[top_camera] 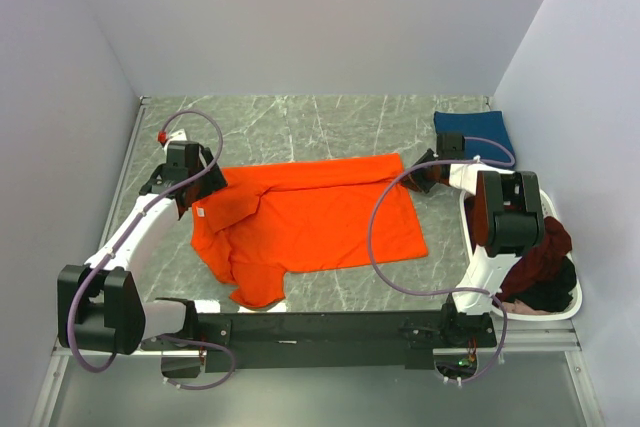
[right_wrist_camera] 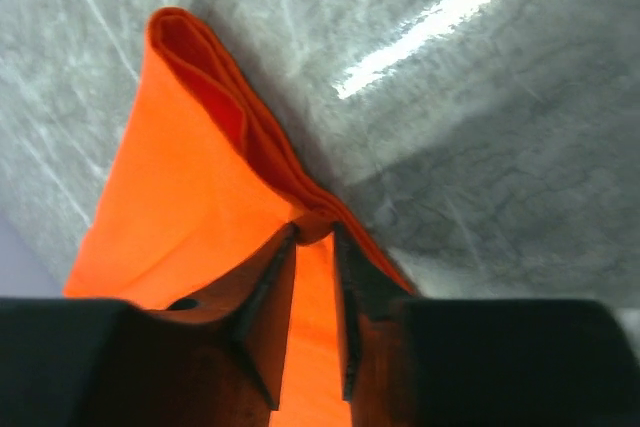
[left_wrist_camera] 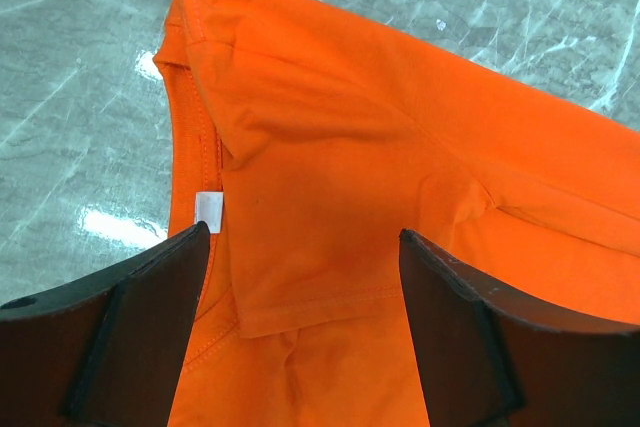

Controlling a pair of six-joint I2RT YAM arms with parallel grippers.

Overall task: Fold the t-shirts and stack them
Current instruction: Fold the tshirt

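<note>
The orange t-shirt lies spread on the grey marble table, its neck end to the left, one sleeve folded in. My left gripper is open above the shirt's collar and folded sleeve, jaws wide apart, holding nothing. My right gripper is closing on the far right corner of the orange shirt to pinch a fold of its hem. A folded navy blue t-shirt lies at the back right. Dark maroon and black shirts sit in the white basket.
The white oval basket stands at the right edge, under my right arm. White walls close in the table on the left, back and right. Bare marble lies behind the orange shirt.
</note>
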